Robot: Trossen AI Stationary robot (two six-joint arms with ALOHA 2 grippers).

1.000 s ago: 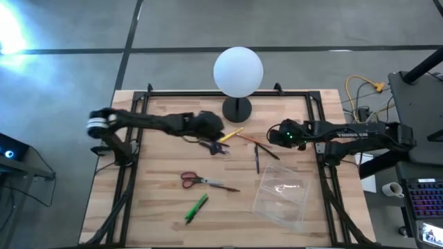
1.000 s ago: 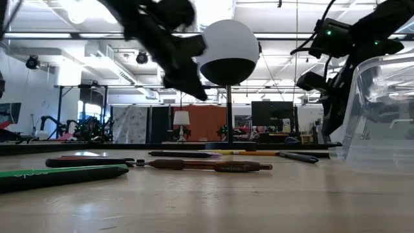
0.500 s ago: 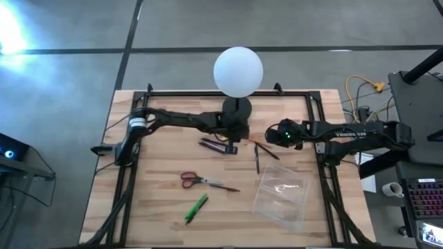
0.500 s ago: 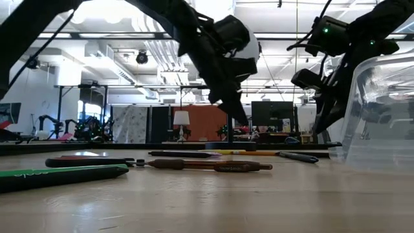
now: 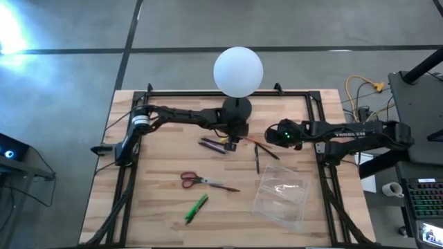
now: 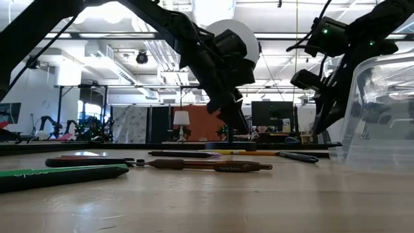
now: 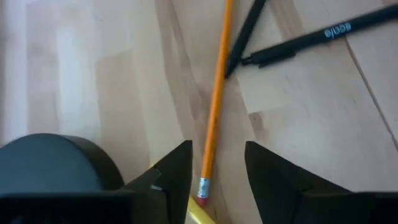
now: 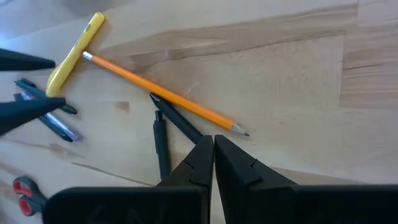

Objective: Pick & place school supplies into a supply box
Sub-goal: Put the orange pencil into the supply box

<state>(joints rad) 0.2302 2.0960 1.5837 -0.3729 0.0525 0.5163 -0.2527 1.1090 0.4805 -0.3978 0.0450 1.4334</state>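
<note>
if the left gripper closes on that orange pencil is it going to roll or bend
The orange pencil looks thin, straight and rigid, so it should stay stiff. Lying flat on the bare wooden table, it may roll if nudged. The left gripper straddles only its eraser end, so the far tip will probably droop or swing.

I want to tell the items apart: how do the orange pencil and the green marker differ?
The pencil is thin and orange; the marker is thicker and bright green. The pencil lies near the lamp base, crossed with dark pens; the marker lies alone at the table's near edge. The left gripper, open, straddles the pencil's eraser end; nothing is near the marker. Both lie flat, outside the box.
</note>
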